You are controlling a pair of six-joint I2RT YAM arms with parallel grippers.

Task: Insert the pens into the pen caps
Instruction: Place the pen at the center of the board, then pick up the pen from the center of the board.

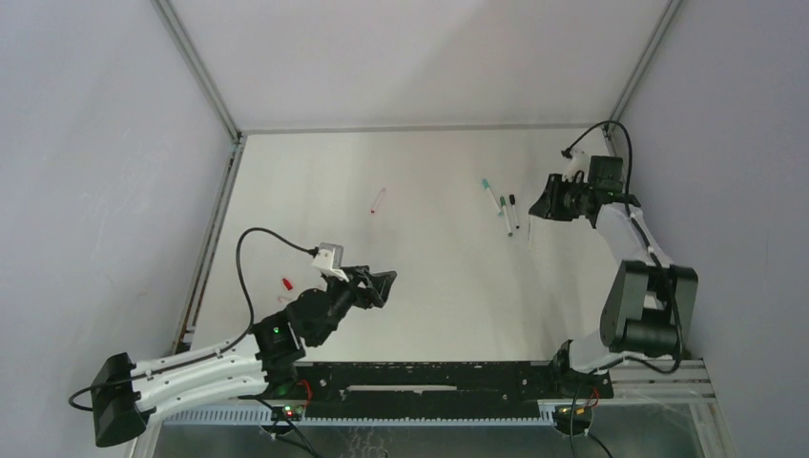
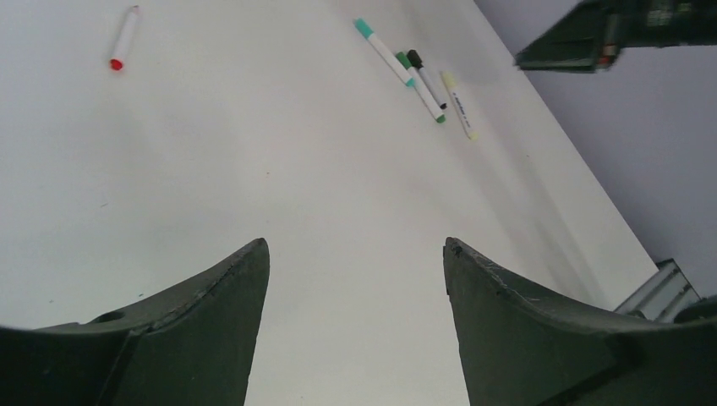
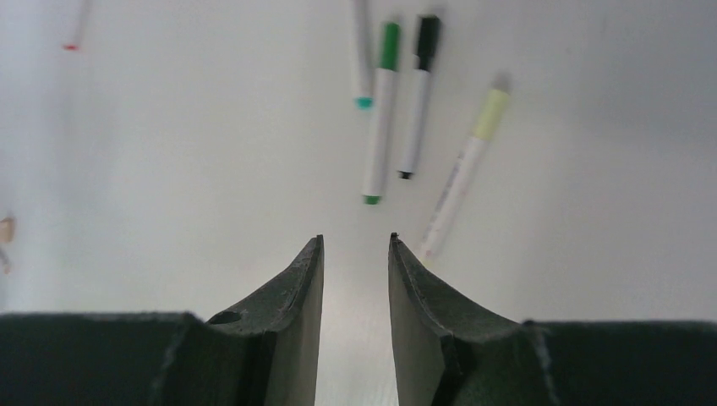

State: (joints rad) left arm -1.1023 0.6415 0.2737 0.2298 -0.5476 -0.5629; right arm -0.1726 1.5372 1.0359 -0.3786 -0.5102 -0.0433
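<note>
Item: four pens [image 3: 380, 127], seemingly capped, grouped before our right pincer [image 3: 355, 238], which is narrowly parted and empty. Red pen [image 1: 379, 199] apart on tabletop [image 1: 448, 286], cap [image 1: 286, 283] unfitted. Left pincer [image 2: 355, 245] wide, empty.

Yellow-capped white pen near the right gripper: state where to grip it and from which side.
Probably mid-barrel on the yellow-capped white pen, from straight above with the right gripper, jaws across it. It lies flat on the white table, apart from the black-capped white pen beside it.
</note>
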